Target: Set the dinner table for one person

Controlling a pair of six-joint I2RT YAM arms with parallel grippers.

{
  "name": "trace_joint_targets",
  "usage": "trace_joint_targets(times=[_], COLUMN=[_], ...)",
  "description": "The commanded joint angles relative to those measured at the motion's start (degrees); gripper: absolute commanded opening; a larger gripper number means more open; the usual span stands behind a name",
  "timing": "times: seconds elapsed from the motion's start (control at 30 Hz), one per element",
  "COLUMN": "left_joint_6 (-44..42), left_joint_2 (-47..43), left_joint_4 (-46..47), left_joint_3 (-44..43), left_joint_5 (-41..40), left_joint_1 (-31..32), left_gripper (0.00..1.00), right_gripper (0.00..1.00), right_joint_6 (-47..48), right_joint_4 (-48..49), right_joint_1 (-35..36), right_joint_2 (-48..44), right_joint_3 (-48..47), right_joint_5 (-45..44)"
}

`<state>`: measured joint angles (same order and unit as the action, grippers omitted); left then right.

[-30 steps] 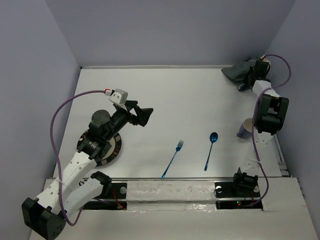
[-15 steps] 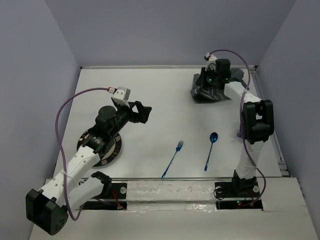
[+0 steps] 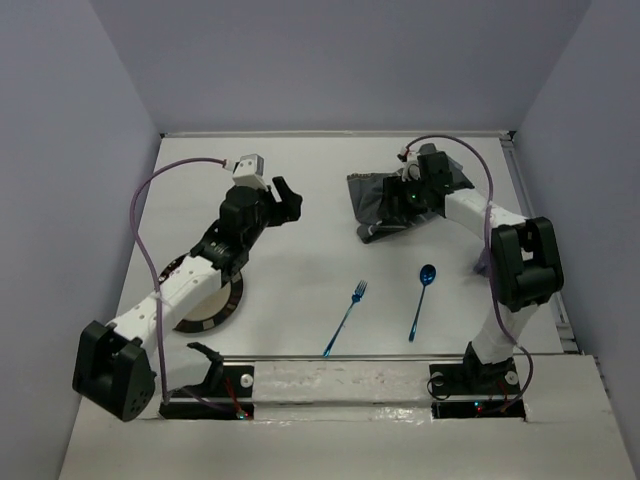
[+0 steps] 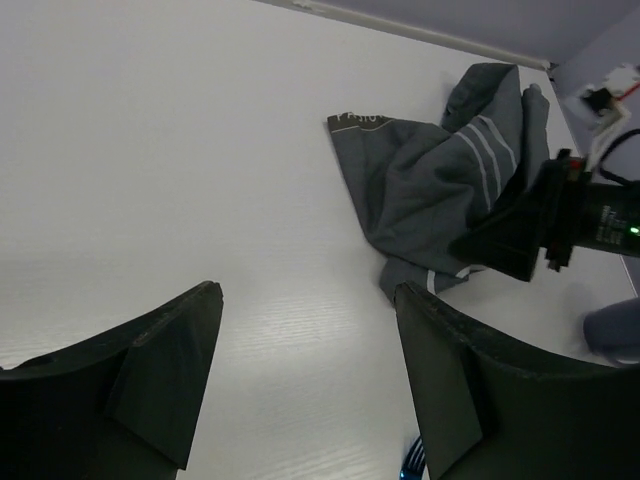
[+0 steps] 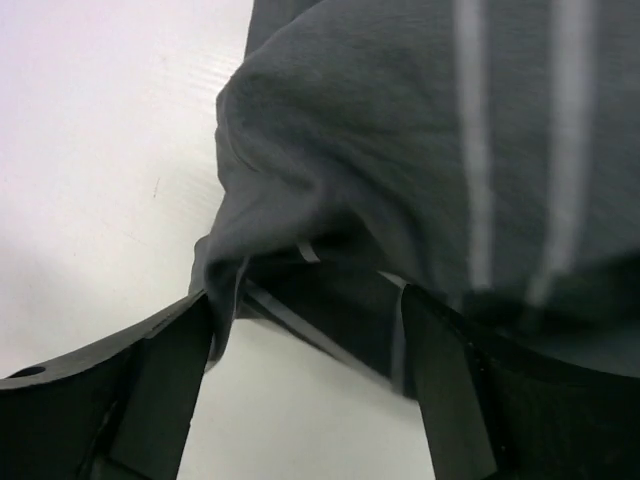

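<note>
Both sets of jaws stand apart: the left gripper [image 3: 283, 196] is empty, and the right gripper [image 3: 408, 198] has just let go of the striped grey placemat [image 3: 371, 203]. Note that the mat has moved from the far right corner to mid-worktop [image 3: 310, 255]. It lies crumpled, so you should flatten it next.

White dinner table [image 3: 330, 180], crumpled grey placemat [image 3: 385, 195], blue fork [image 3: 346, 318] beside blue spoon [image 3: 421, 300], plate [image 3: 215, 308] at left

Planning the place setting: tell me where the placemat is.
Top view: the placemat lies crumpled far right on the table, at the right end effector, beyond the fork and spoon.
</note>
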<state>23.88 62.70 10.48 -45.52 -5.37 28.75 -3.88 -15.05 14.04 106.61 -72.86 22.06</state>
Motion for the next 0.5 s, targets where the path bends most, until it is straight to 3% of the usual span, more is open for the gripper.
trace_joint_targets(times=[0.0, 0.1, 0.47], left_joint_6=[5.9, 6.4, 1.4], left_joint_2=[10.5, 20.1, 47.1], left_joint_4=[5.6, 7.6, 2.4], left_joint_3=[-6.3, -11.9, -35.4], left_joint_5=[-2.5, -3.3, -6.1], left_joint_1=[-0.1, 0.1, 4.1], left_gripper=[0.77, 0.71, 0.57], right_gripper=[0.76, 0.52, 0.52], right_joint_6=[-5.8, -8.9, -16.1], right_joint_4=[3.3, 4.4, 10.7], right_joint_1=[-0.2, -0.2, 1.4], right_joint_2=[-9.2, -11.5, -23.5], right_joint_3=[2.3, 3.3, 11.3], right_joint_5=[-9.6, -12.1, -10.6])
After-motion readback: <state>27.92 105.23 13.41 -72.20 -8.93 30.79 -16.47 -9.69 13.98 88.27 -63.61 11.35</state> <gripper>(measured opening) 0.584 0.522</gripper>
